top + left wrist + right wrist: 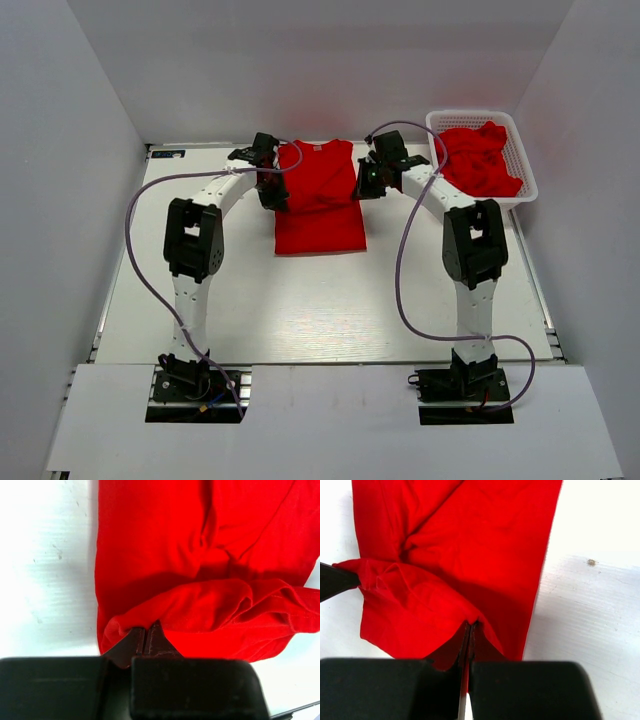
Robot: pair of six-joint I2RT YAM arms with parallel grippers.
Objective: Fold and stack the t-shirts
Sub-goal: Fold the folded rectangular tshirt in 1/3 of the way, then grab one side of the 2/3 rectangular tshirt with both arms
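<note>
A red t-shirt (318, 200) lies partly folded in the middle of the table, collar end at the far side. My left gripper (272, 190) is shut on its left edge; in the left wrist view the gripper (146, 631) pinches a raised fold of the t-shirt (200, 545). My right gripper (366, 185) is shut on the right edge; in the right wrist view the gripper (470, 626) pinches a lifted fold of the t-shirt (470, 540). More red t-shirts (480, 158) lie crumpled in the basket.
A white mesh basket (528, 178) stands at the far right of the white table (320, 310). White walls close in the left, right and back. Purple cables loop from both arms.
</note>
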